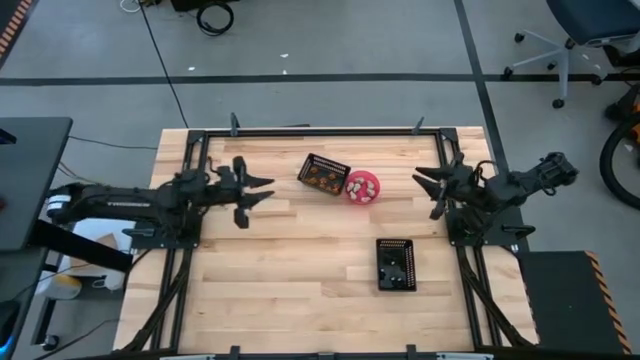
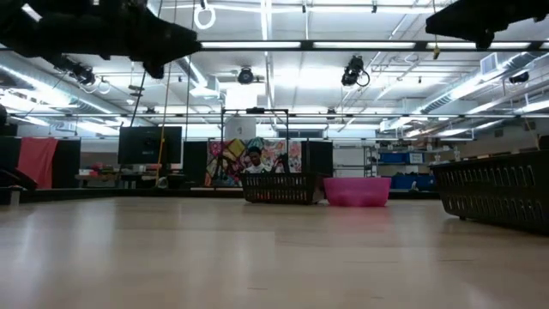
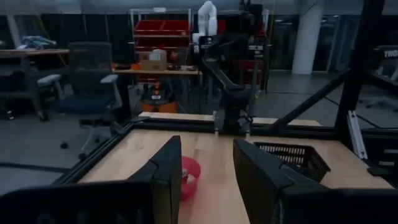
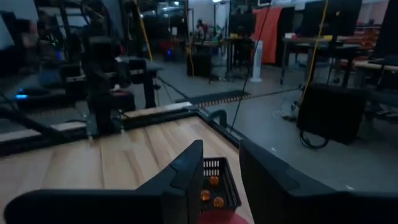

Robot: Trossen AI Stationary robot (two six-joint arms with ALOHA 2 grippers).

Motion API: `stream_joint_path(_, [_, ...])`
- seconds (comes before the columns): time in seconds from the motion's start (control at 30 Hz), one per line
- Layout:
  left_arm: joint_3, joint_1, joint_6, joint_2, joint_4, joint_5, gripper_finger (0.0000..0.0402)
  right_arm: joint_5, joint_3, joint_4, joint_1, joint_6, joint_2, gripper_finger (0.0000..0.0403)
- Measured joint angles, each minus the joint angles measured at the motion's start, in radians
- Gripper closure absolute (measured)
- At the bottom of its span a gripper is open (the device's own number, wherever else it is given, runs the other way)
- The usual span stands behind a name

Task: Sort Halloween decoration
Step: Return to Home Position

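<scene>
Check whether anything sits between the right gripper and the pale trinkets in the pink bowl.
Nothing visible does. In the high view the right gripper, mostly shut, hovers apart from the pink bowl holding the pale trinkets, with only bare table between them. The mesh basket lies beyond the bowl; the left gripper waits farther off.

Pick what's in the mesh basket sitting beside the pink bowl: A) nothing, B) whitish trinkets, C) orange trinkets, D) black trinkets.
C: the high view shows orange trinkets inside the mesh basket beside the pink bowl, and the right wrist view shows them there too.
</scene>
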Motion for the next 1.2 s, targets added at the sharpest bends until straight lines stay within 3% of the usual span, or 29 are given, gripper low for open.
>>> stream_joint_path(0.23, [-0.004, 0.020, 0.020, -0.176, -0.167, -0.006, 0.0285, -0.007, -0.071, 0.031, 0.000, -0.056, -0.182, 0.0295])
stream_joint_path(0.4, [-0.021, 0.019, 0.067, -0.271, -0.239, -0.088, 0.0285, 0.043, -0.084, 0.031, 0.000, -0.145, -0.310, 0.0296])
stream_joint_path(0.83, [-0.214, 0.066, 0.029, -0.415, -0.193, -0.120, 0.0285, 0.043, -0.170, 0.108, -0.002, -0.167, -0.312, 0.0296])
stream_joint_path(1.2, [-0.276, 0.247, -0.006, -0.447, -0.125, -0.120, 0.0285, 0.043, -0.374, 0.441, -0.076, -0.228, -0.311, 0.0296])
